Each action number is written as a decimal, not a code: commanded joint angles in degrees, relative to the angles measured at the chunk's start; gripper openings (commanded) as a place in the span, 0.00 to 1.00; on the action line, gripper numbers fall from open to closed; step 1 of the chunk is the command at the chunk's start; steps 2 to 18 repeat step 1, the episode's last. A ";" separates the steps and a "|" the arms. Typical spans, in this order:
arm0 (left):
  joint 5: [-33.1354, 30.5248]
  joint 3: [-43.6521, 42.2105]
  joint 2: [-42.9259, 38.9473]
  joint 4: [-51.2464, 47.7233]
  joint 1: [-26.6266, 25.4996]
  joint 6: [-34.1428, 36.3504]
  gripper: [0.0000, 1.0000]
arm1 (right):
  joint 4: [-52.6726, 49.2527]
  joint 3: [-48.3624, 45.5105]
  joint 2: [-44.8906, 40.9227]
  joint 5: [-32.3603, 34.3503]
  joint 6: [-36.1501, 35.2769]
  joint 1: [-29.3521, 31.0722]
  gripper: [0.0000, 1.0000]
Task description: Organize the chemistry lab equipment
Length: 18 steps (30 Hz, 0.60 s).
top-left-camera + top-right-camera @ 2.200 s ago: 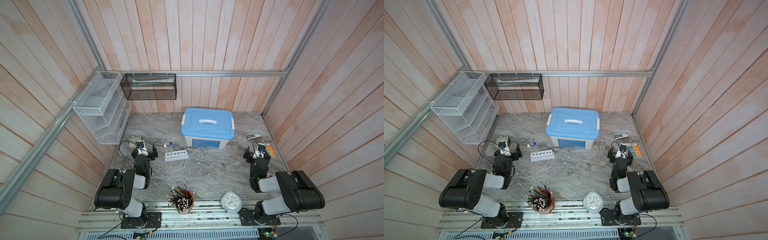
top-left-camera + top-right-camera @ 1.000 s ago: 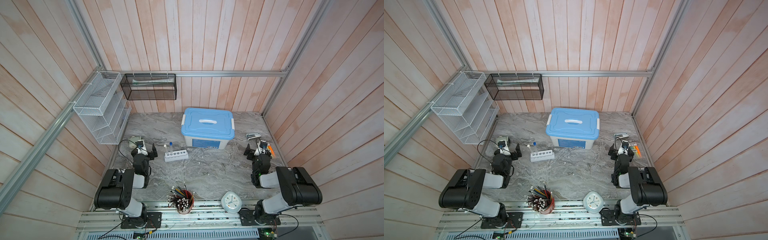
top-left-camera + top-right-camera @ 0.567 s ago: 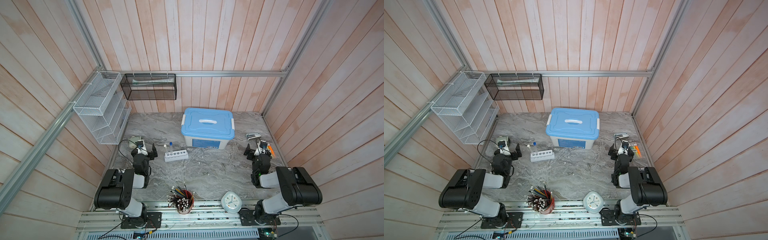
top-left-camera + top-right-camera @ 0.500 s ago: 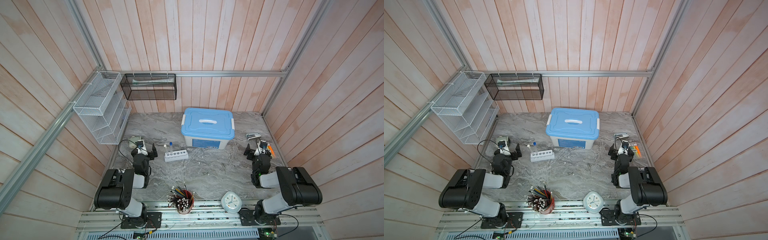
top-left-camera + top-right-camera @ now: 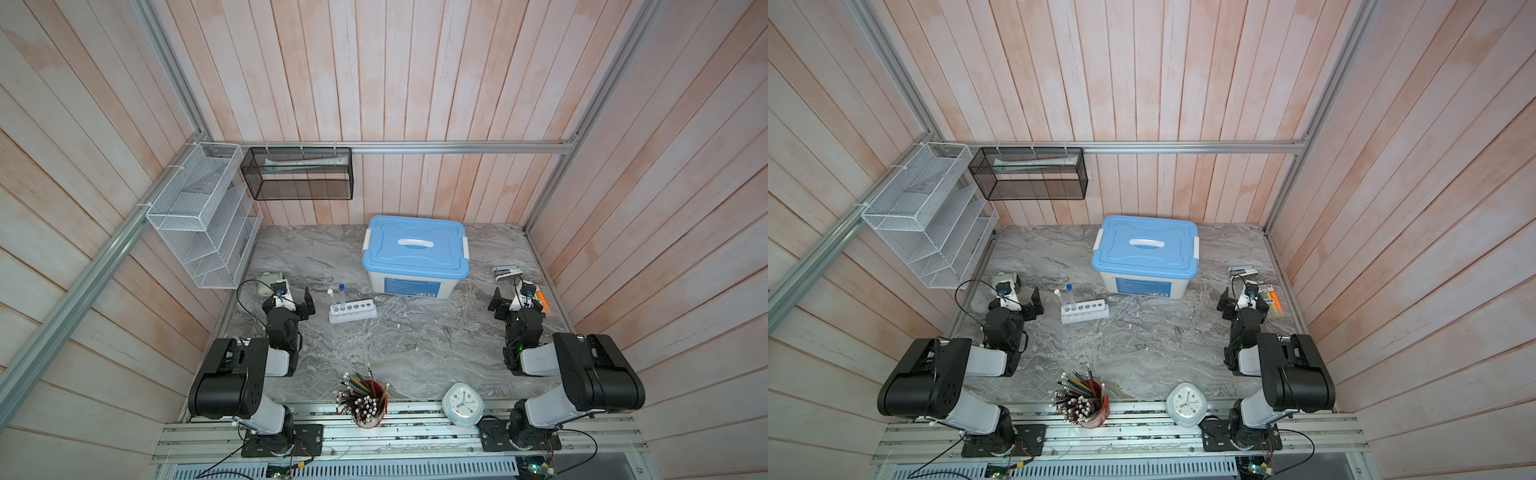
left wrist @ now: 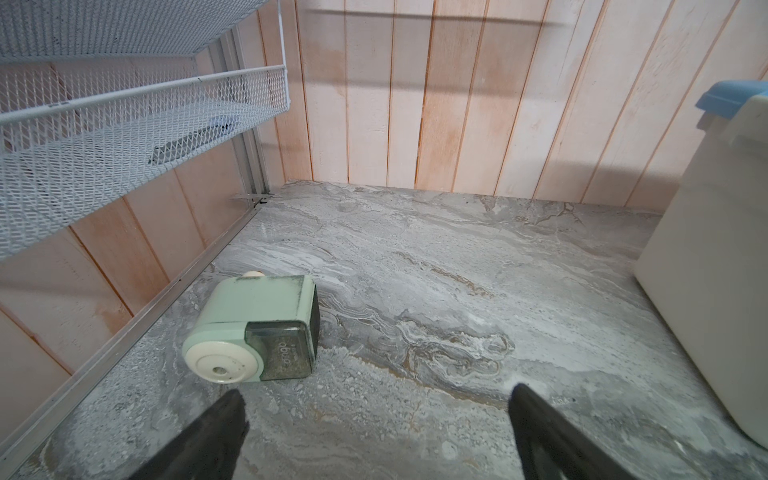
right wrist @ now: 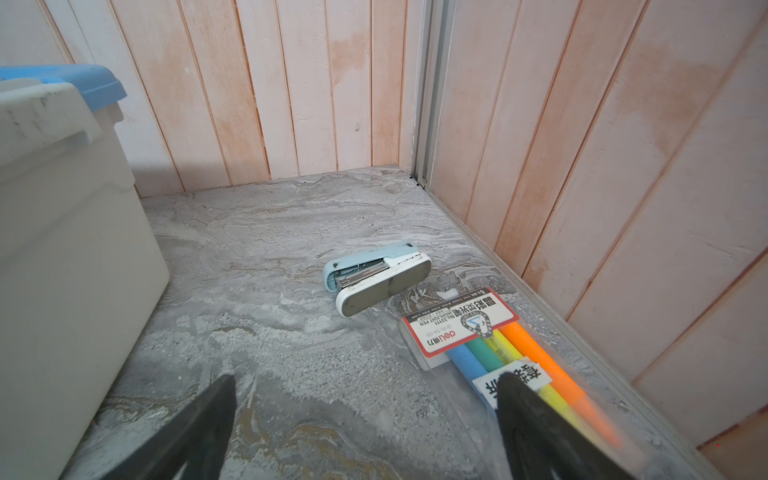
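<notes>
Grey marbled tabletop [image 5: 415,345] in view, and at the back stands a white storage box [image 5: 390,257], its blue lid shut and a white handle on top. Near the left wall sits a mint-green pencil sharpener [image 6: 253,328]. Above it a white wire rack [image 5: 199,216] hangs on the wall, with a black mesh basket [image 5: 297,174] beside it on the back wall. On the right there's a pale blue stapler [image 7: 376,276], and just beside it a highlighter pack [image 7: 498,345] along the wall. At the front edge stand a red cup of pencils [image 5: 365,401] and a white rounded clock [image 5: 462,405], apart.
</notes>
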 commanded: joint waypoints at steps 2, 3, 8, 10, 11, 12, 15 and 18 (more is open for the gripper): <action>0.64 0.94 -0.07 -0.09 0.29 -0.08 1.00 | -1.04 0.79 -0.86 -1.30 0.28 -0.25 0.98; 0.64 0.94 -0.07 -0.09 0.29 -0.08 1.00 | -1.04 0.79 -0.86 -1.30 0.28 -0.25 0.98; 0.64 0.94 -0.07 -0.09 0.29 -0.08 1.00 | -1.04 0.79 -0.86 -1.30 0.28 -0.25 0.98; 0.64 0.94 -0.07 -0.09 0.29 -0.08 1.00 | -1.04 0.79 -0.86 -1.30 0.28 -0.25 0.98; 0.64 0.94 -0.07 -0.09 0.29 -0.08 1.00 | -1.04 0.79 -0.86 -1.30 0.28 -0.25 0.98; 0.64 0.94 -0.07 -0.09 0.29 -0.08 1.00 | -1.04 0.79 -0.86 -1.30 0.28 -0.25 0.98; 0.64 0.94 -0.07 -0.09 0.29 -0.08 1.00 | -1.04 0.79 -0.86 -1.30 0.28 -0.25 0.98; 0.64 0.94 -0.07 -0.09 0.29 -0.08 1.00 | -1.04 0.79 -0.86 -1.30 0.28 -0.25 0.98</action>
